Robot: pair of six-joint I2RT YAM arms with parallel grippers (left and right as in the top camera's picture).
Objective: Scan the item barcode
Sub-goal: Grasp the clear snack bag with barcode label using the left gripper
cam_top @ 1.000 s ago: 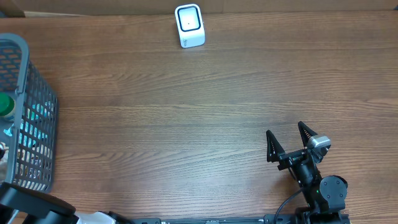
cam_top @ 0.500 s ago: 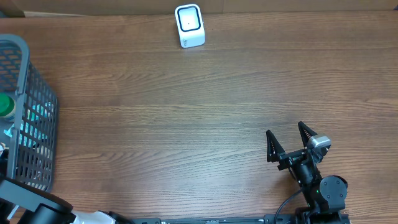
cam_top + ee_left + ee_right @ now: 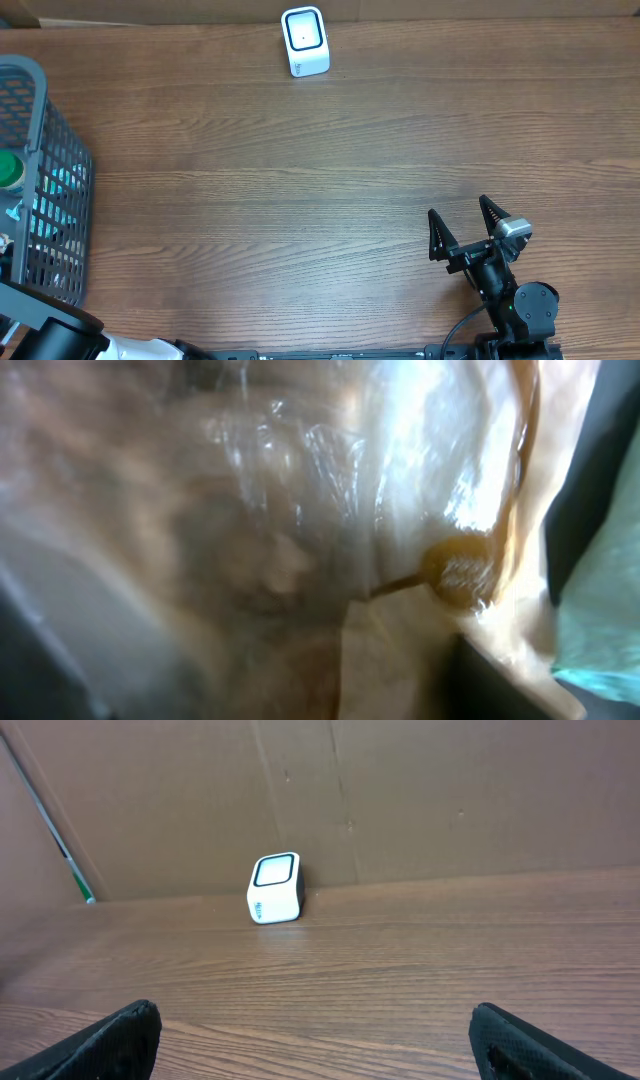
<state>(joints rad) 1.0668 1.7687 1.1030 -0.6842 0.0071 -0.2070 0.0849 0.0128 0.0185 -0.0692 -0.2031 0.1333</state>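
Item wrapping [image 3: 300, 510] fills almost the whole left wrist view: it is a clear, crinkled plastic film with bright glare on it, and under it there is a blurred brown and beige content. On the wrapping, toward the right, there is 1 small golden round shape with fine ridges on a thin stem. The item lies very close before this camera, just beside a teal packet [image 3: 600, 610] at the right edge; the overhead view does not show it. The left gripper is not clearly seen in any view, so I cannot tell if its jaws are spread or pinching something. The left arm [image 3: 50, 335] shows only as a dark piece at the lower left corner, next to the basket [image 3: 38, 95]. This basket is grey plastic mesh with a thick rounded rim, and teal colour and 1 green cap [image 3: 8, 168] show inside. The right gripper [image 3: 458, 208] is held raised near the front edge with its 2 black pointed fingers spread wide and nothing between them. The scanner [image 3: 304, 41] is a small white box with rounded corners and a pale, dark-edged window, standing at the far edge. The table [image 3: 300, 180] is brown wood grain, and behind it is a plain cardboard wall [image 3: 400, 790].
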